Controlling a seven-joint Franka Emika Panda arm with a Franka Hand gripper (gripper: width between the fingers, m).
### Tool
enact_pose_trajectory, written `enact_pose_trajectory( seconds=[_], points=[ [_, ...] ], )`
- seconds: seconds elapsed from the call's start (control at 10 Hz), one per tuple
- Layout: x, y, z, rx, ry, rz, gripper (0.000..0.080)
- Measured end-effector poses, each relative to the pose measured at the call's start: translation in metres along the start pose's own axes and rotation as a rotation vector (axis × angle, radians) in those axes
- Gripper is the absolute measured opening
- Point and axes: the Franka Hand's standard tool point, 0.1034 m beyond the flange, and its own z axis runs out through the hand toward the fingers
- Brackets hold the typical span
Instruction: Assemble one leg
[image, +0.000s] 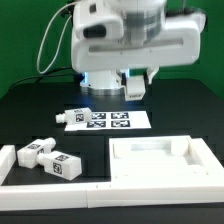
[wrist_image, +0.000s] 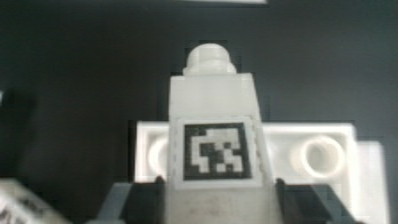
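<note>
I counted three loose legs (image: 70, 117) (image: 38, 152) (image: 62, 165), a fourth leg (wrist_image: 214, 120) in my pincer (wrist_image: 214, 195), one tray-like panel (image: 150, 143), one marker board (image: 146, 122) and one L-shaped white rail (image: 90, 196).

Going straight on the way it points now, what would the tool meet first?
Nothing before its own load: the tool is shut on the leg, whose peg leads. Beyond lies probably the white panel; depth is unclear.

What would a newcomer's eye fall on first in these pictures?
In the wrist view, a small white chunky plastic leg block with a black-and-white tag fills the middle, held between the jaws. In the exterior view, the big white robot arm looms at the top, with a wide white tray-like panel at that view's lower right.
</note>
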Motion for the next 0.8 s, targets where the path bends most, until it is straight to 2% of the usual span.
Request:
enact_pose_trajectory(
  seconds=[0.1, 0.2, 0.3, 0.4, 0.6, 0.8],
  points=[
    [0.010, 0.001, 0.001, -0.007, 0.106, -0.001, 0.0287],
    [0.007, 0.000, 0.002, -0.009, 0.171, -0.002, 0.0287],
    [0.011, 0.001, -0.001, -0.012, 0.239, -0.001, 0.0287],
    [0.018, -0.005, -0.004, -0.014, 0.343, 0.011, 0.0287],
    [0.042, -0.052, -0.016, 0.002, 0.625, 0.032, 0.0287],
    [0.069, -0.092, -0.032, 0.051, 0.844, 0.120, 0.0287]
  ],
)
